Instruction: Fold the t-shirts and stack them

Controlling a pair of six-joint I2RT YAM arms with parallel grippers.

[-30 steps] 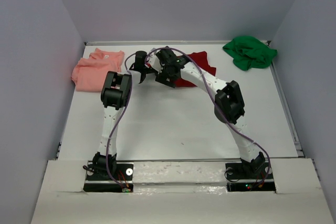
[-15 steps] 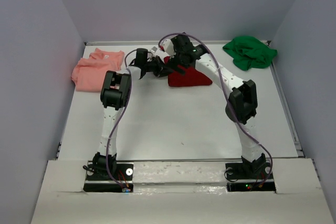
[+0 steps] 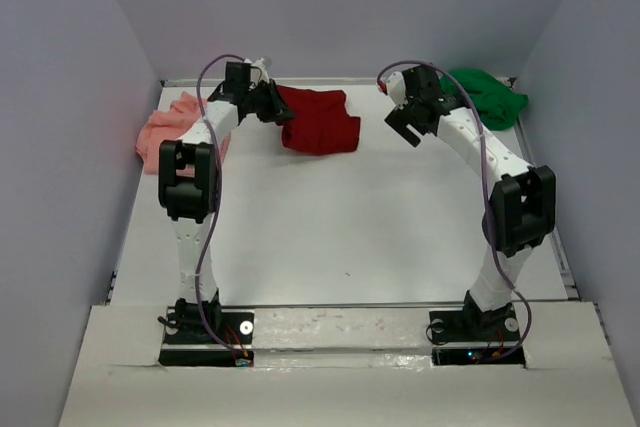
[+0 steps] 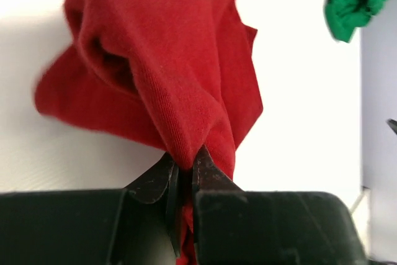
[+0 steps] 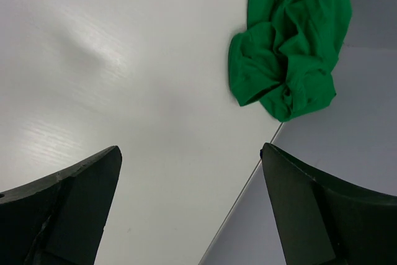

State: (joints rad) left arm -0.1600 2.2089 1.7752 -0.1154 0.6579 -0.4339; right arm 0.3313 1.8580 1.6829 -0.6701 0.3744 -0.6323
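Left gripper: the left gripper (image 4: 183,166) is clamped tight on a pinched fold of the dark red t-shirt (image 3: 320,119), with cloth bunched between the narrow jaws in the wrist view.
Right gripper: the right gripper (image 5: 191,150) is spread wide with nothing between its jaws, hanging over bare counter (image 3: 340,237).
Dark red t-shirt: a crumpled bundle near the far edge of the counter, left of centre, its left end drawn into the left gripper.
Green t-shirt: the green t-shirt (image 3: 483,97) is a rumpled heap in the far right corner, just beyond and to the right of the right gripper, apart from it.
Salmon pink t-shirt: the salmon pink t-shirt (image 3: 168,133) lies at the far left by the wall, partly hidden behind the left arm.
Change, arms: a second ago both grippers were together at the middle of the far edge over the red cloth; now they are well apart, the left moved slightly left, the right swung toward the green heap.
Change, red t-shirt: it has shifted left from right of centre, following the left gripper.
Change, others: the green and salmon shirts lie where they were.
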